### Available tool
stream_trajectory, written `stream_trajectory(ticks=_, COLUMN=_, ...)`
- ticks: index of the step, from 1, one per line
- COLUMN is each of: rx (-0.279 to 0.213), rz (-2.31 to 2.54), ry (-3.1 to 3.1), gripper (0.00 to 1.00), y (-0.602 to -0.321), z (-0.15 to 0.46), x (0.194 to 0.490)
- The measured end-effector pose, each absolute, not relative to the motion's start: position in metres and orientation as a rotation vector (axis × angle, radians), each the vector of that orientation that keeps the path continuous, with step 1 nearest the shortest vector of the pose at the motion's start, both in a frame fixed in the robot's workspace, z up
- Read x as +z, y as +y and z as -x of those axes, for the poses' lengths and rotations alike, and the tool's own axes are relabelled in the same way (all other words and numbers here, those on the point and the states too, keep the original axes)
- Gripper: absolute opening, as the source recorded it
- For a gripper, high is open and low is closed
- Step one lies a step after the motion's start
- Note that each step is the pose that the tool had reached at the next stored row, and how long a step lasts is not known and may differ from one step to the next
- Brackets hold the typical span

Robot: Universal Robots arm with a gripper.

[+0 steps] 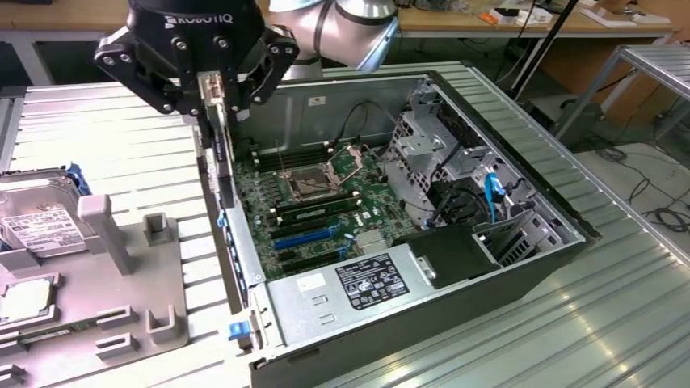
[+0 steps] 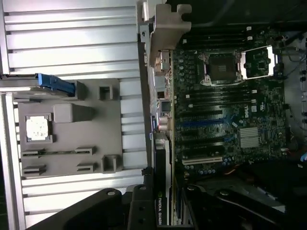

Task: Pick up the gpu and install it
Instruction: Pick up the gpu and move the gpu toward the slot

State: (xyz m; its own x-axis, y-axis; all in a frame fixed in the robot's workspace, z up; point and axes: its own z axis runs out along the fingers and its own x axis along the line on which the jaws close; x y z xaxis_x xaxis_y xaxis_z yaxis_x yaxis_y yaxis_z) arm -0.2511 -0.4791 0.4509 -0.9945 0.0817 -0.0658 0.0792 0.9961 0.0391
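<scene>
I am holding the thin black gpu card [image 1: 223,162] [image 2: 163,110] with its silver end bracket upright, my black gripper [image 1: 219,97] [image 2: 160,203] clamped on its edge, hanging it at the open grey computer case's [image 1: 431,311] wall beside the green motherboard [image 1: 313,190] [image 2: 225,110].

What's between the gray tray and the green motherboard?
The gpu, hanging on edge from the gripper, above the case's wall, in the exterior view.

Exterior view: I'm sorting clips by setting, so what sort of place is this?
Probably a robotics lab set up for PC assembly: an open computer case on a ribbed metal table, the claw holding the gpu, and wooden workbenches behind.
</scene>
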Motion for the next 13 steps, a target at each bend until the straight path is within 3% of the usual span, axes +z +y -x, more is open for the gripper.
stream_trajectory(ticks=9, rx=0.056, rz=-0.125, ry=3.082, gripper=0.27, y=-0.479, z=0.106, x=0.451)
stream_trajectory(ticks=13, rx=0.056, rz=-0.125, ry=3.083, gripper=0.27, y=-0.479, z=0.094, x=0.451)
